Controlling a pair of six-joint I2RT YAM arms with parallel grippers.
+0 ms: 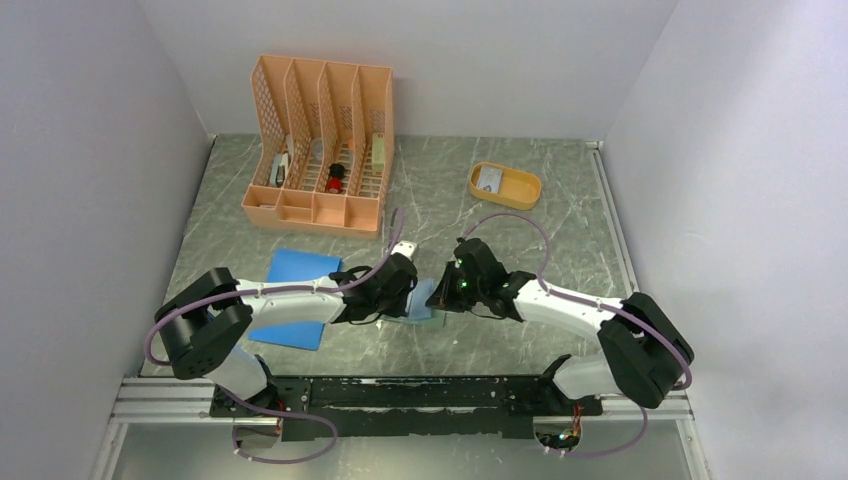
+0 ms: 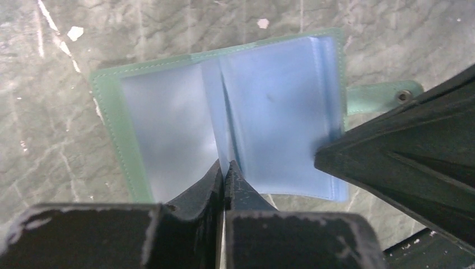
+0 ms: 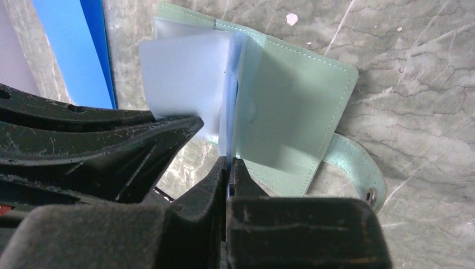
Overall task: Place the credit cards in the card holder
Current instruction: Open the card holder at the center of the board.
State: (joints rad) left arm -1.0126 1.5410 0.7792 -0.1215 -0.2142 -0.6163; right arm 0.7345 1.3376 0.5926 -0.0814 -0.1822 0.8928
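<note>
Grey marbled surface (image 1: 480, 220) between pale walls: at the back, just right of centre, a yellow tray (image 1: 535, 185) holds a credit card (image 1: 488, 179); the card holder (image 1: 424, 300) lies open, centre-near. Left wrist: left fingers (image 2: 201, 188) pinch a clear pocket leaf. Right wrist: right fingers (image 3: 208, 182) pinch a leaf too; the pockets look empty. Part the leaves gently, holding one pocket mouth wide.

My right gripper (image 2: 320, 157) covers the right edge of the wallet (image 2: 269, 112) in my left wrist view; from above, what lies in the yellow tray (image 1: 520, 188) is too small to tell.
</note>
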